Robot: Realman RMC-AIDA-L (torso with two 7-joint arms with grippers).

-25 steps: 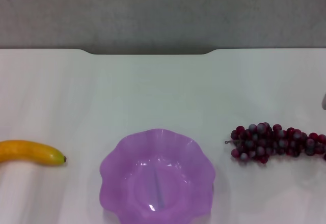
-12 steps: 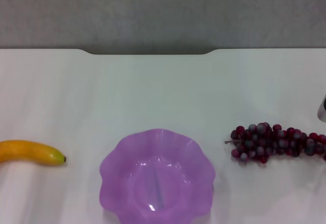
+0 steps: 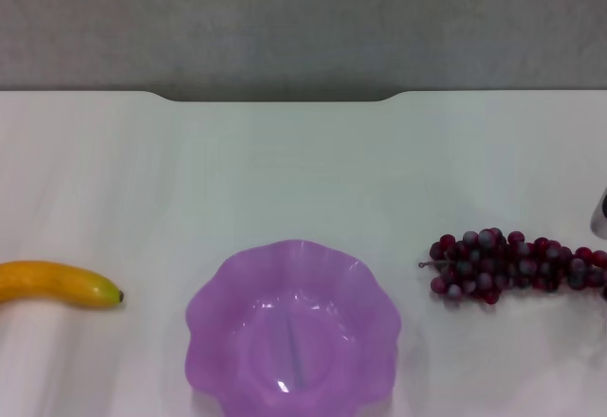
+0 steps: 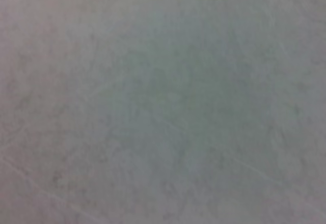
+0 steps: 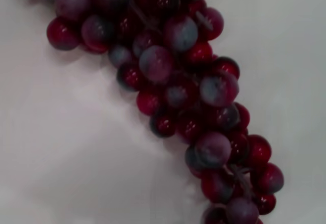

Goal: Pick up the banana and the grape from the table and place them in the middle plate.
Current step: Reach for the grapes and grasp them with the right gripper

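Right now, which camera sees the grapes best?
The right wrist view: the grapes fill it close up, each berry clear. The head view shows the bunch small, lying on the table right of the purple plate, cut off at the edge. The left wrist view shows none.

Edges clip plenty here.
The banana, the grape and the middle plate run off frame; right gripper barely a sliver.
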